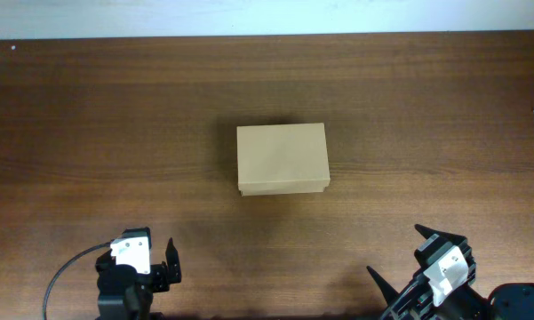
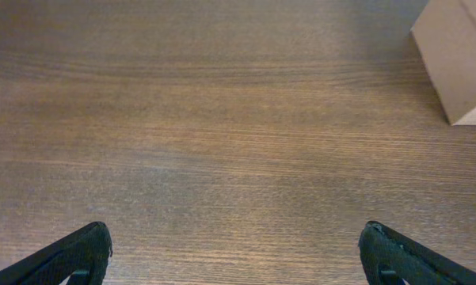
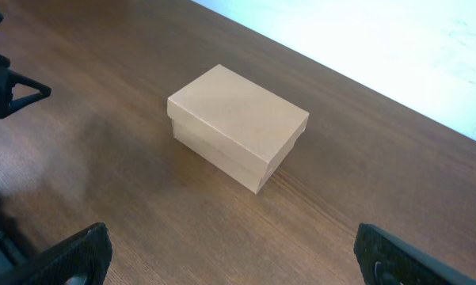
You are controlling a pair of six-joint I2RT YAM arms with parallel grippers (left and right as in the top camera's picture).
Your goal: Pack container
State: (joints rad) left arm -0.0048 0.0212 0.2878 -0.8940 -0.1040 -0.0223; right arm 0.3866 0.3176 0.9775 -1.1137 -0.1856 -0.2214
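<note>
Overhead view of a dark wood table [image 1: 115, 116] with a pale strip along its far edge. At the middle, a small tan cardboard box [image 1: 282, 159], lid down and closed, long sides running left to right, standing flat on the wood. Nothing touching the box.

At the near edge, bottom left, the left gripper [image 1: 138, 258], black with a white block on top, jaws spread wide and holding nothing. A black cable [image 1: 67, 271] curving away to its left. At the bottom right, the right gripper [image 1: 398, 253], also black and white, jaws spread wide and likewise empty, turned at a slant toward the middle. Both well apart from the box, one to each side of it and nearer the camera's lower edge.

From the left wrist, only bare wood grain between the two dark fingertips of the left gripper [image 2: 234, 241], with a corner of the box [image 2: 459, 55] at the top right.

From the right wrist, the whole box [image 3: 238, 127] seen cornerwise, beyond the open right gripper [image 3: 231, 241], lid rim overlapping the base.
</note>
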